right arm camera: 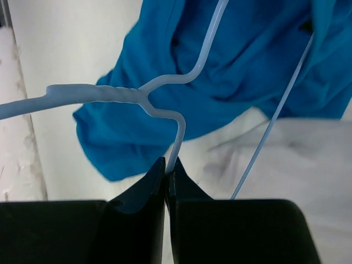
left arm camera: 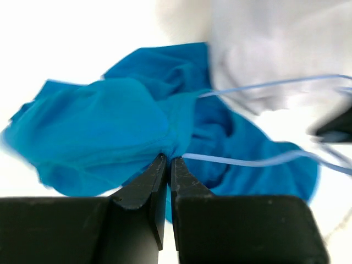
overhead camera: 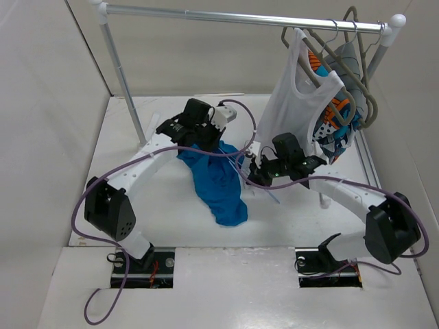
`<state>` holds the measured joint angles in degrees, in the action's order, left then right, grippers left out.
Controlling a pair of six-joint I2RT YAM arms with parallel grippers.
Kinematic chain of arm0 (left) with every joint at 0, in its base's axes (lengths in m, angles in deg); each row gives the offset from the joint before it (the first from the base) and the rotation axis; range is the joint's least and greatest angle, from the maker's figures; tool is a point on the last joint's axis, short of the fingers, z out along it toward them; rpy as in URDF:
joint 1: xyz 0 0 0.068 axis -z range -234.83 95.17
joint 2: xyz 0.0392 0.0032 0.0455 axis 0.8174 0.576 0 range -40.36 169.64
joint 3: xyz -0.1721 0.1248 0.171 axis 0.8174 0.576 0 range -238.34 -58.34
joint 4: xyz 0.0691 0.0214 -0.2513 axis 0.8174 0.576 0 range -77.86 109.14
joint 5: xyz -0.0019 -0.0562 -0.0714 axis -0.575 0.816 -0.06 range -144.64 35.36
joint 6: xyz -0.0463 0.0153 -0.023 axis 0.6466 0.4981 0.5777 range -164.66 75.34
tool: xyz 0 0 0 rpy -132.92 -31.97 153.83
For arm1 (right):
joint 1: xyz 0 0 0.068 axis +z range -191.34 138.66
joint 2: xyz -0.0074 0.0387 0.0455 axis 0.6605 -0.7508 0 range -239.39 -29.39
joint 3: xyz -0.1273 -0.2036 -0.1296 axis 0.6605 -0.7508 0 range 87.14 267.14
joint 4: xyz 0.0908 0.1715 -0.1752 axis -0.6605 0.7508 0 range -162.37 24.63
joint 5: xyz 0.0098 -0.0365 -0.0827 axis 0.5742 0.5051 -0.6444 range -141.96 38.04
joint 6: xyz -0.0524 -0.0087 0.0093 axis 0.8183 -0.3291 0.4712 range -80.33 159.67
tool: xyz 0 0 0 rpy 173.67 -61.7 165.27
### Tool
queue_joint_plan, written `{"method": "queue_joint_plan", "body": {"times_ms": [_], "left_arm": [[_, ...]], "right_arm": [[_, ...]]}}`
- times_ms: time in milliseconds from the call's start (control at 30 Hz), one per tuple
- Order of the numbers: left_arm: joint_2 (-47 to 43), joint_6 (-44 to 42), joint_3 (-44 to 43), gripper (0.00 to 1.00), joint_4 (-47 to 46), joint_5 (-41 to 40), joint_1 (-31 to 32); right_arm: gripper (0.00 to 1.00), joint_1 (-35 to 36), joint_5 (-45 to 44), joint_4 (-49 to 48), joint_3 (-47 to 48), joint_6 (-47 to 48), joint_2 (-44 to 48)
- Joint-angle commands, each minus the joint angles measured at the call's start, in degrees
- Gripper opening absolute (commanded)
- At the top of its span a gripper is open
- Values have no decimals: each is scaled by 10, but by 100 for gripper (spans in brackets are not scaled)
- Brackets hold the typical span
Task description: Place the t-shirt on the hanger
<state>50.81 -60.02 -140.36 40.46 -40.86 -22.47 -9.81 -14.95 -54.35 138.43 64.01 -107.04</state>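
Starting on the left: got the left end effector (left arm camera: 168,160) clenched tight on a bunched fold of the t-shirt (overhead camera: 218,184), with blue cloth pinched right at the closed tips. Seeing the shirt heaped on the bench (overhead camera: 171,229), roughly mid-bench and a touch left of centre, strung out from that pinch down toward the near edge in a crumpled strip. Moving right, got the hanger (right arm camera: 110,93) just beside the shirt's right side, with one thin arm running across the blue fabric and another crossing bare bench toward the near edge. Can't tell whether that first arm goes inside the shirt or only lies over it. Then the right end effector (right arm camera: 166,166), grasping the hanger: closed on the wire just below the twisted neck, with the hook sticking out sideways. Further right, toward the far right corner, spotting a white tank top (overhead camera: 302,96) hanging from a rail (overhead camera: 240,17) across the far edge, plus an orange-blue-white patterned garment (overhead camera: 336,120) on grey hangers (overhead camera: 358,68) behind it.
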Motion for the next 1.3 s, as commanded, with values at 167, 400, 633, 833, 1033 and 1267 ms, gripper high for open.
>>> {"method": "queue_joint_plan", "body": {"times_ms": [167, 400, 633, 833, 1033, 1267], "left_arm": [[-67, -24, -67, 0, 82, 193, 8], [-122, -102, -39, 36, 135, 245, 20], [-173, -194, -44, 61, 152, 129, -56], [-225, -345, 38, 73, 154, 104, -80], [-285, -459, 164, 90, 115, 193, -98], [-224, -496, 200, 99, 117, 214, -98]], "right_arm": [[0, 15, 35, -147, 79, 43, -68], [0, 27, 66, -200, 55, 119, -97], [0, 51, 77, -200, 2, 186, -91], [0, 70, 97, -200, -5, 205, -119], [0, 89, 90, -200, -5, 205, -107], [0, 108, 72, -189, -5, 205, -80]]}}
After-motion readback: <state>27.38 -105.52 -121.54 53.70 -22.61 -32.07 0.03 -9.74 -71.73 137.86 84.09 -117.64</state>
